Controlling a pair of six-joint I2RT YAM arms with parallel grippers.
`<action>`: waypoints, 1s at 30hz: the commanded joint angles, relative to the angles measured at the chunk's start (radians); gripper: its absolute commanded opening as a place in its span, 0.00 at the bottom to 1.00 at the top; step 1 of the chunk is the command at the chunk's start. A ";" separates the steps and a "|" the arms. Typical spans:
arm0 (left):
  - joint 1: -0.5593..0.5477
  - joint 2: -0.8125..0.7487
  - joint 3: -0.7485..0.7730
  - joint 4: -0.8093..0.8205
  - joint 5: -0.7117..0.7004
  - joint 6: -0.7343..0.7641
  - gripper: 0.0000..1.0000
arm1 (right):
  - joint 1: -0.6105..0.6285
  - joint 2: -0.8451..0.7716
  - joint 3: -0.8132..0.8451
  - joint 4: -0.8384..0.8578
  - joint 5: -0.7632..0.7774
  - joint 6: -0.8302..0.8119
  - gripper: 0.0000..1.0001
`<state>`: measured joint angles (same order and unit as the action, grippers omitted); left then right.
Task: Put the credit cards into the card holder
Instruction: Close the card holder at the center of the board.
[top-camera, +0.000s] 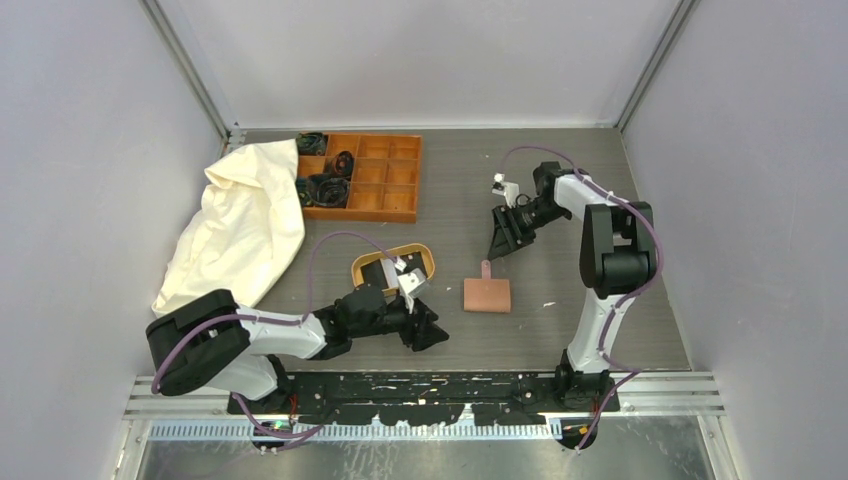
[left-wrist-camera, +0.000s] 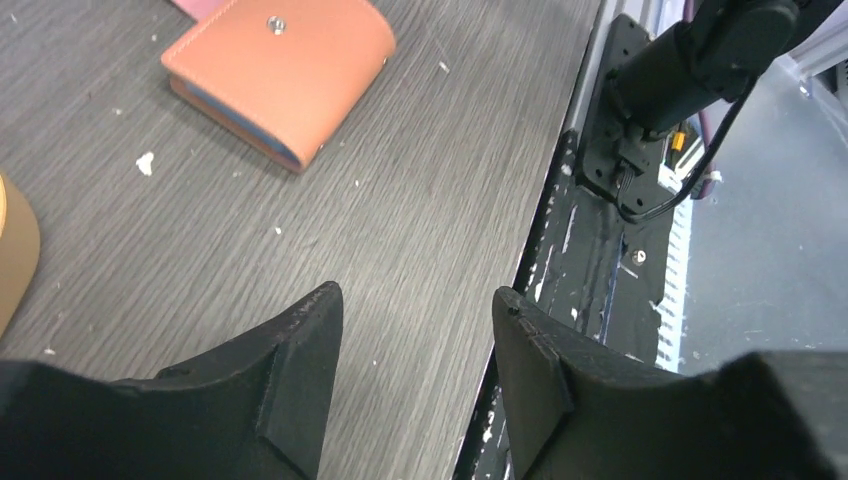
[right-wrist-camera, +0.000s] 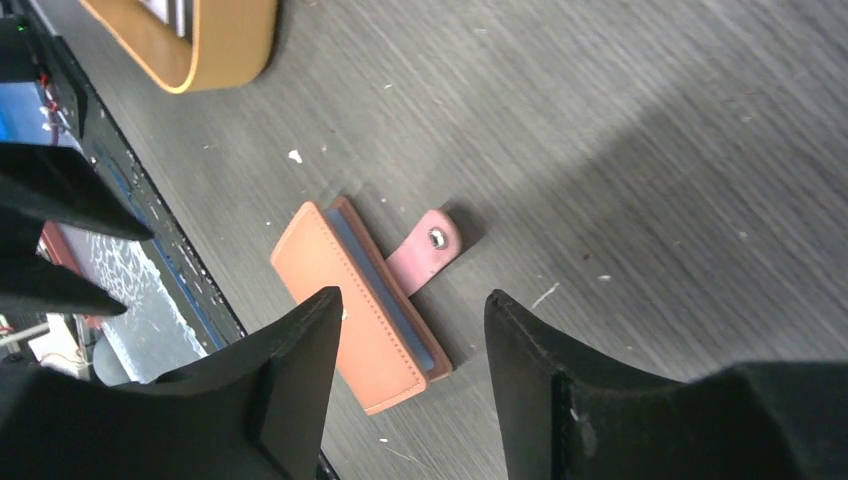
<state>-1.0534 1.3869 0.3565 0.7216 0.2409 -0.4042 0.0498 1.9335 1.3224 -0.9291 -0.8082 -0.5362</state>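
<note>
Plainly unfinished: card holder (top-camera: 487, 295) folded on worktop (top-camera: 560, 200), credit cards (top-camera: 373, 271) apparently in tray (top-camera: 400, 247) at its nine o'clock; left end effector (left-wrist-camera: 415, 300) and right end effector (right-wrist-camera: 413, 300) spread, empty.

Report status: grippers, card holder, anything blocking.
Left gripper open, empty. Right gripper open, empty, aimed at card holder. Holder flat on table, strap unsnapped. Nothing on it.

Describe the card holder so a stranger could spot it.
On the grey table, find the oval wooden tray. Just right of it lies the card holder, the only flat reddish-brown leather fold, its pink snap strap sticking out.
</note>
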 joint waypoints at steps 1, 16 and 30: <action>0.003 0.000 0.012 0.146 0.035 -0.030 0.56 | 0.012 0.040 0.057 -0.023 0.064 0.068 0.58; 0.029 0.144 0.046 0.330 0.147 -0.168 0.39 | 0.079 0.172 0.155 -0.100 0.083 0.027 0.48; 0.078 0.305 0.238 0.212 0.174 -0.328 0.18 | 0.089 0.211 0.186 -0.194 0.010 -0.057 0.36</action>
<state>-0.9798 1.6726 0.4801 0.9794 0.3962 -0.6922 0.1356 2.1509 1.4750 -1.0790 -0.7624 -0.5468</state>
